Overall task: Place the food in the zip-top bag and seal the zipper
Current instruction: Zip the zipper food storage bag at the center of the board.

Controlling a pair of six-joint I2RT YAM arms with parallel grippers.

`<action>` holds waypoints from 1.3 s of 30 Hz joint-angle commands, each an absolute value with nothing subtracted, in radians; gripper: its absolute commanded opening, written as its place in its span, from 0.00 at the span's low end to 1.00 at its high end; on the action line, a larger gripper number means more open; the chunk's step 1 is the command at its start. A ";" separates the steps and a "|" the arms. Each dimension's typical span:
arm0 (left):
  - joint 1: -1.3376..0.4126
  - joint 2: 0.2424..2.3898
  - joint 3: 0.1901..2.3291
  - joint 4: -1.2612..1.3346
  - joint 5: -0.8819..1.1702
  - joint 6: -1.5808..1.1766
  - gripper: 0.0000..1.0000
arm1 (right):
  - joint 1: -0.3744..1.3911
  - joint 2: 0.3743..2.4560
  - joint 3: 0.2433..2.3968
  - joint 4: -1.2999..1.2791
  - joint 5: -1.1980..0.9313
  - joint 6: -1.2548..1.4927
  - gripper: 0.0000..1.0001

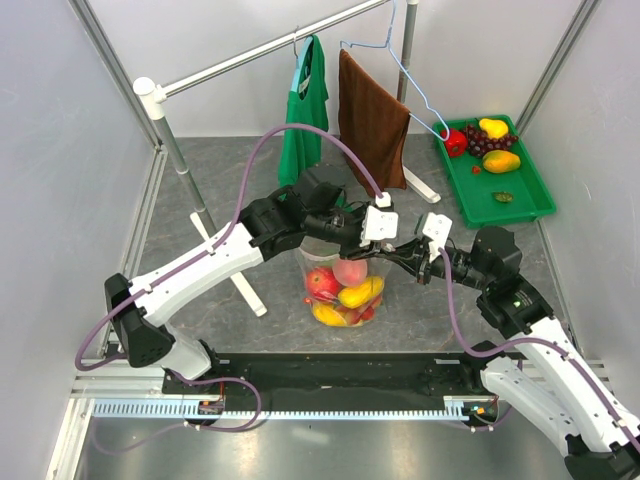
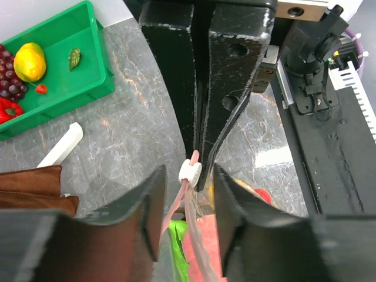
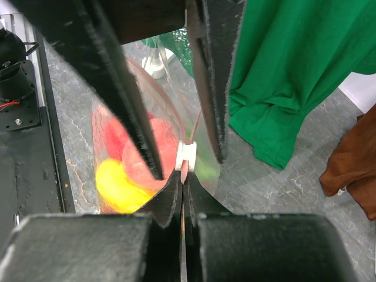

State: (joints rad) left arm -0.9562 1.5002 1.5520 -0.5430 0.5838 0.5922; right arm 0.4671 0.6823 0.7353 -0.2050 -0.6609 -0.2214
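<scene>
**Sealing step, with both arms at the bag mouth.** In the overhead view the zip-top bag [image 1: 312, 256] is seen at the centre of the frame. Its top edge is held up where the two arms meet, and its lower half is filled with red, yellow and orange food [image 1: 345, 295]. Whether its base rests on the bench [image 1: 450, 300] cannot be told. More food [image 1: 502, 161] is seen in the green tray [image 1: 535, 190] at the upper right, well apart from the bag. Loading is judged complete, and closing is the step in hand.

In the left wrist view the left pincer [image 2: 188, 175] is shown at the bottom centre with its fingers parted to a narrow gap. The white slider [image 2: 190, 171] lies between the tips and appears to be gripped by neither. The pink zipper [image 2: 182, 194] is seen running from the slider down into the bag mouth.

In the right wrist view the right pincer [image 3: 183, 183] is shown at the bottom centre, pressed together on the zipper just beside the slider. It serves as the anchor.

How much of the zipper is already joined cannot be made out.

**Next move, as judged.** The left pincer is to be closed squarely on the slider. The slider is then to be drawn along the zipper, away from the anchoring pincer, while the strip is kept taut. The pull is best kept in line with the strip, since a sideways pull could let the small slider slip out or crumple the thin plastic.
</scene>
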 commanded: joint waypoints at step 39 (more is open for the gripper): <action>-0.620 1.126 1.348 -0.799 0.397 0.804 0.03 | 0.465 0.531 0.770 -0.256 -0.483 -0.236 0.00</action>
State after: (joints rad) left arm -0.6640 1.1881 1.3651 -0.7738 0.5083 0.7357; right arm 0.4675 0.5667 0.7353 -0.2623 -0.5552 -0.2390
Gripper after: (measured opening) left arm 0.163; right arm 0.007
